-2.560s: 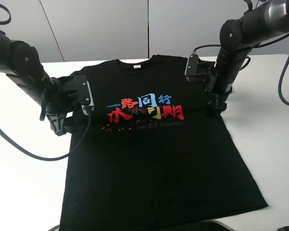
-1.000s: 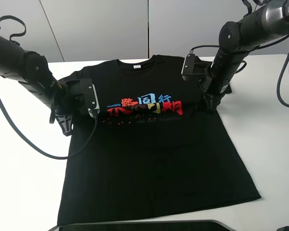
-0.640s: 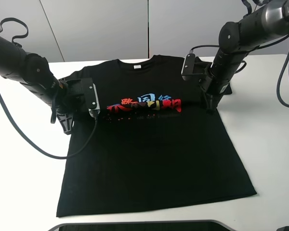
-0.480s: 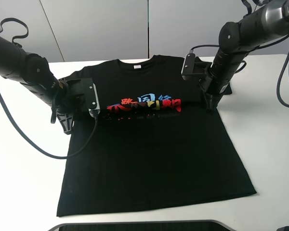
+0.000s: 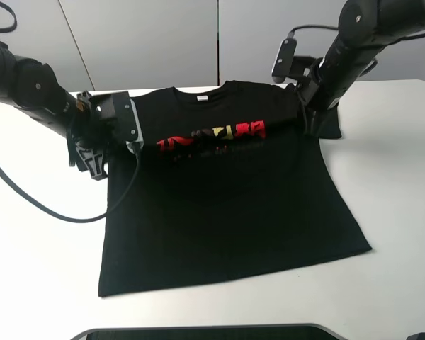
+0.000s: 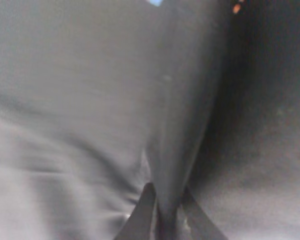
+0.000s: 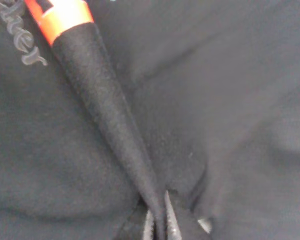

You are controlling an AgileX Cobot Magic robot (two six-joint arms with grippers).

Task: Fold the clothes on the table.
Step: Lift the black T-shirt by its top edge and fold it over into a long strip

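Pinching the shirt [image 5: 227,205] at its chest edges, upper left and upper right, left gripper [image 5: 93,164] and right gripper [image 5: 312,126] clench raised fabric ridges; first fold, I reckon, and next needs an even lift together.

The right gripper [image 7: 159,222], slim fingertips pressed together, pinches a raised ridge of the black cotton T-shirt [image 7: 230,100]. The ridge runs to a red printed patch [image 7: 60,17], beside pale grey lettering [image 7: 24,40].
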